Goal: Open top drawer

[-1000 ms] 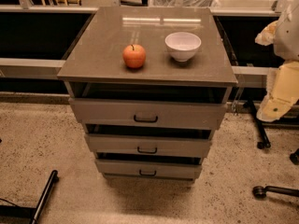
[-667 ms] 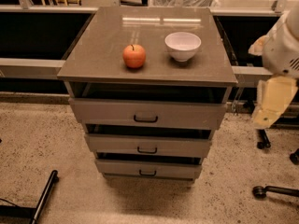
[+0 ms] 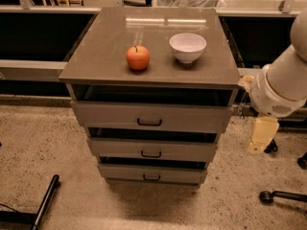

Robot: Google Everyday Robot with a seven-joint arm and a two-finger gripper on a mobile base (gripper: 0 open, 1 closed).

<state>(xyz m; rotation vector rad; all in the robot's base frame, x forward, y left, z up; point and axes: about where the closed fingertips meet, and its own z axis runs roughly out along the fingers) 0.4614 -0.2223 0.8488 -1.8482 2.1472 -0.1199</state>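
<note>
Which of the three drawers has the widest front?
The top drawer, just under the tabletop: its front is wider than the two below. The gripper hangs right of it.

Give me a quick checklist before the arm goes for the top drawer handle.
1. Handle on top drawer in view, nothing over it: ok.
2. Gripper at handle: not ok, it hangs right of the cabinet, apart from it.
3. Top drawer opened: not ok, no inside shows.
4. Apple and bowl upright on the cabinet top: ok.
5. Black bar on floor outside drawer's path: ok, lies far left.
</note>
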